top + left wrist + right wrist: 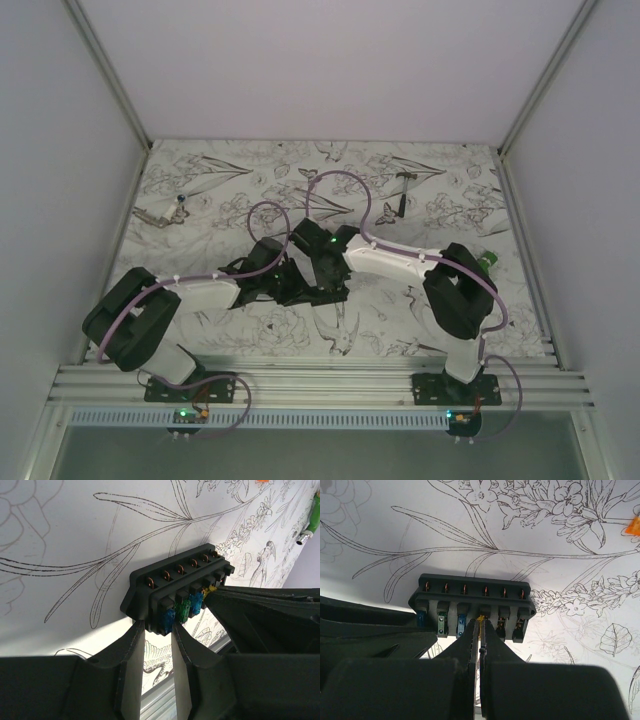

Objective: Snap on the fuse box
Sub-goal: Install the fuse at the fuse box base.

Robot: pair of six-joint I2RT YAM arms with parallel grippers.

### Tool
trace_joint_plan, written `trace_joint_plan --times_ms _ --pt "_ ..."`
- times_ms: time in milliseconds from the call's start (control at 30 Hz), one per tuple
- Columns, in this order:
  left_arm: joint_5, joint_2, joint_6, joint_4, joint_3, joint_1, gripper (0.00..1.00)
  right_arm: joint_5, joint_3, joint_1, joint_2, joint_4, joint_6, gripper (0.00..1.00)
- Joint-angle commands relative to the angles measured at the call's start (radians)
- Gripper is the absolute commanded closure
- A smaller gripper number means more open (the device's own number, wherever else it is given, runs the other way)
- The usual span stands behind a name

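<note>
well, with my left claw (156, 632) pinching one end of the fuse box (175, 587) over the worktop (75, 530) and my right claw (479, 630) shut, tips on its fuses (461, 622), a skewed push could twist it loose.

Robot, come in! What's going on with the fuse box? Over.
Left gripper clamped on fuse box, at its end. Right gripper shut, tips at yellow fuse. Nothing blocking. Over.
</note>
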Motion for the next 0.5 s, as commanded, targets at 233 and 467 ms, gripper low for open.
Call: trace_joint_plan --times_ms 233,467 --pt "-0.112 0.019 0.005 -0.083 -0.054 0.004 0.78 -0.05 -0.271 -0.007 0.173 -0.094 0.022 1.0" --pt "-0.118 0.013 0.005 -0.083 -0.065 0.003 0.79 -0.036 -0.308 -0.039 0.125 -0.087 -0.006 1.0"
